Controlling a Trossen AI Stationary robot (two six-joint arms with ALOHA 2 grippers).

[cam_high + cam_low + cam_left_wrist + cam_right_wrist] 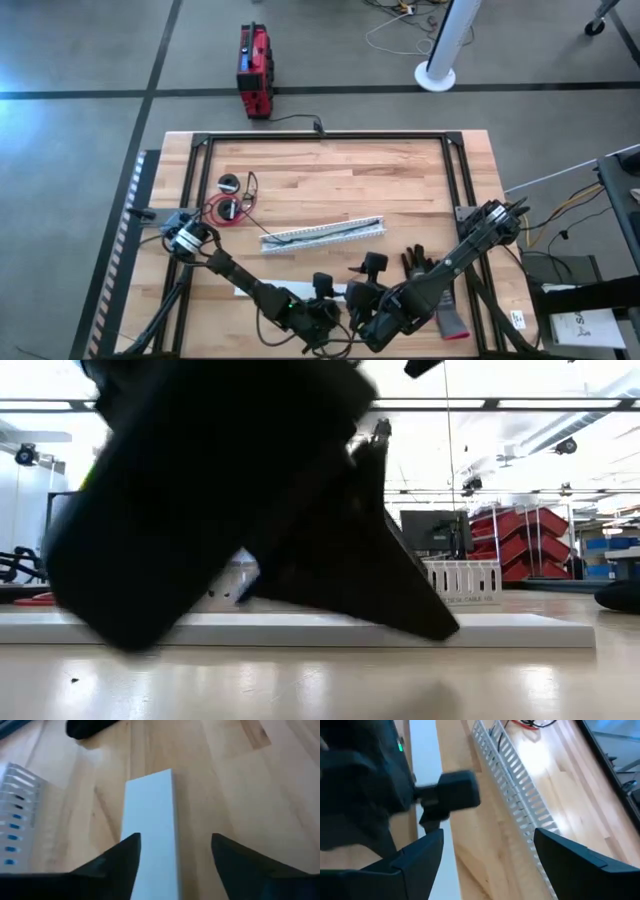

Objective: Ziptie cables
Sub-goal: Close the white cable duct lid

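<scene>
The cables [232, 205] lie in loose black and red loops at the table's far left; their red wire [527, 724] also shows in the right wrist view. My left gripper [175, 852] is open near the table's front middle [325, 300]. Its fingers stand on either side of a flat white strip [150, 815], which lies on the wood along the front edge [262, 290]. My right gripper [487, 855] is open just to the right of it [365, 300] and holds nothing. It faces the long white slotted strip [512, 775]. My left gripper's fingers point nearly level along the flat white strip, which lies flat on the table. One finger [122, 857] overlaps the strip's long edge [131, 827]. Whether it touches the strip, I cannot tell.
The white slotted strip [322, 233] lies across the table's middle with a dark wire in it. Black gloves [420, 265] lie right of centre, beside the right arm. A red box [255, 70] stands on the floor beyond the far edge. The two arms are close together at the front.
</scene>
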